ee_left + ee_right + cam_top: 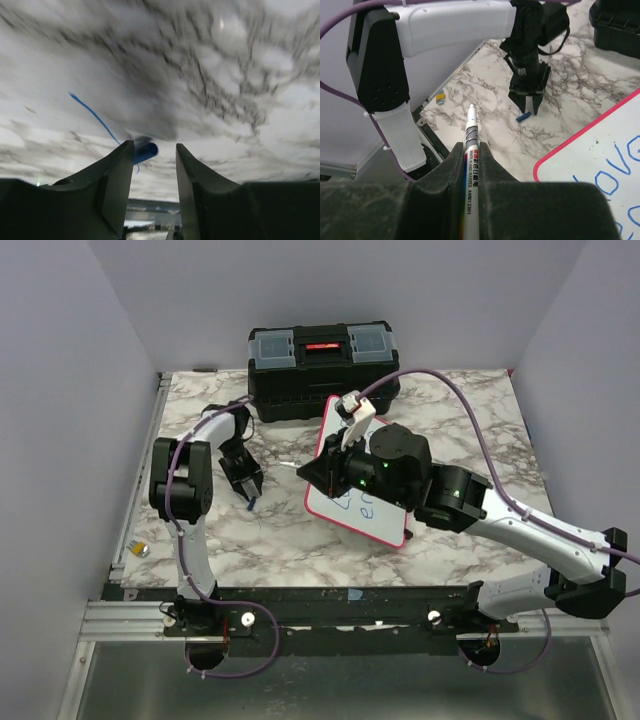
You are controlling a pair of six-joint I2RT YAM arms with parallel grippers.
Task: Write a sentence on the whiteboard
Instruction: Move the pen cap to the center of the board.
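A marker (471,127) is pinched in the right gripper (472,152) at the whiteboard's (592,150) edge. The left gripper (155,145) is spread beside a blue cap (146,151).

The right arm (400,465) hides most of the blue words (364,510) mid-frame. The left wrist view's table (210,75) looks blurry.

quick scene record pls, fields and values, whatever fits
whiteboard: pink frame, lying askew on the marble table
writing: blue letters, "Love" readable, rest hidden
right pincer: shut on marker, tip off the whiteboard
left pincer: open, low over the table
cap: blue, on the table just under the left pincer
streak: thin blue line on the table near the cap
toolbox: black, lid shut, behind the whiteboard
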